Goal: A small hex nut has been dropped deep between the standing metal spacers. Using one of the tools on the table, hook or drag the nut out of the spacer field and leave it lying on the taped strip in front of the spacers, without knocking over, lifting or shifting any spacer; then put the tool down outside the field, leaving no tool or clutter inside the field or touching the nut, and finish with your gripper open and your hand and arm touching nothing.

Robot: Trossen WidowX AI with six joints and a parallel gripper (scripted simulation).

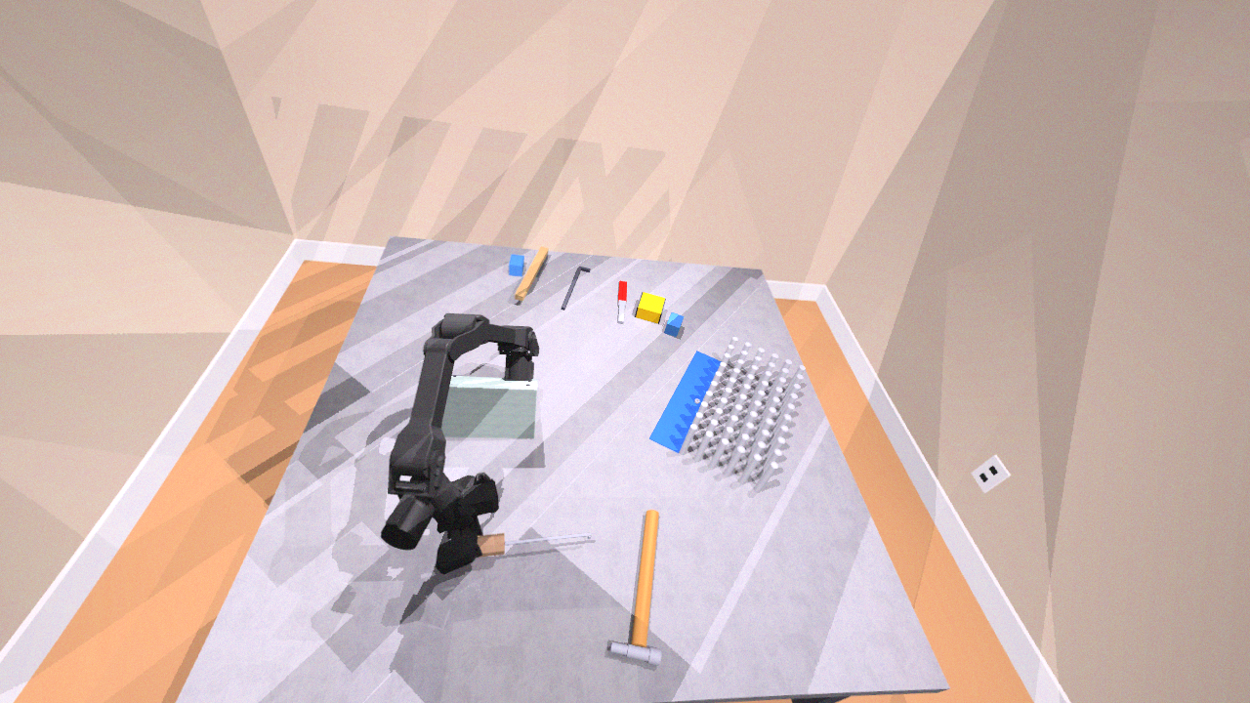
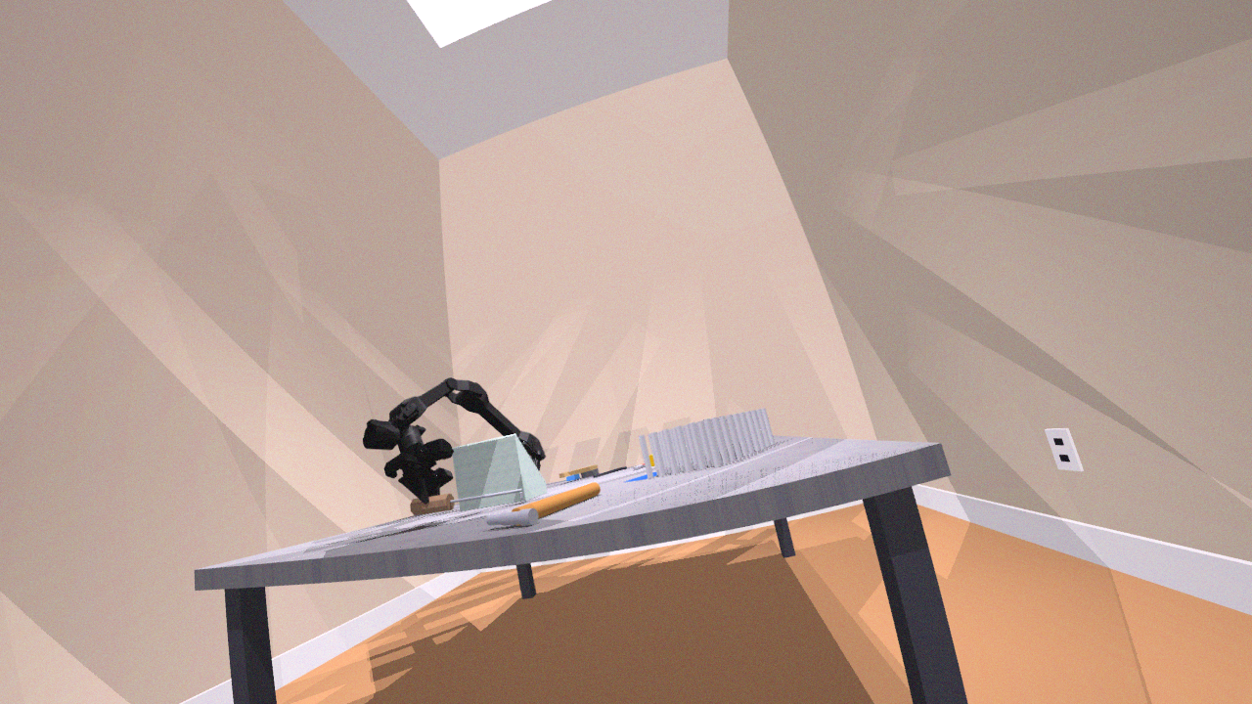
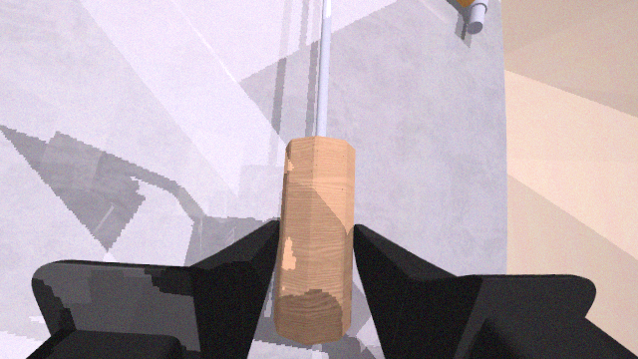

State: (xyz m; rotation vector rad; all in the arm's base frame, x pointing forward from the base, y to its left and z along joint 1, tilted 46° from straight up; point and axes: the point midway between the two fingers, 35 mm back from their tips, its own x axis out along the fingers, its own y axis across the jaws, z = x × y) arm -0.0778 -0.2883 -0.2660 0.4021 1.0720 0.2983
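My gripper (image 1: 475, 547) (image 2: 425, 501) (image 3: 316, 230) is shut on the wooden handle of a hook tool (image 1: 492, 544) (image 2: 443, 503) (image 3: 319, 189). The tool's thin metal rod points toward the right in the top view. The tool is low over the table, close to its shadow; whether it touches the table I cannot tell. The metal spacers (image 1: 772, 474) (image 2: 713, 446) stand upright in rows at the right. The blue taped strip (image 1: 675, 421) (image 2: 642, 478) lies in front of them. A tiny pale ring, seemingly the nut (image 1: 698, 400), lies on the strip near its spacer-side edge.
A hammer (image 1: 645, 577) (image 2: 559, 501) (image 3: 476, 22) lies near the front. A pale green wedge block (image 1: 491, 412) (image 2: 485, 472) stands beside the arm. At the back are a wooden stick (image 1: 531, 275), a hex key (image 1: 572, 289), a red-and-white tool (image 1: 622, 293), a yellow block (image 1: 649, 307) and blue cubes (image 1: 517, 265) (image 1: 674, 325).
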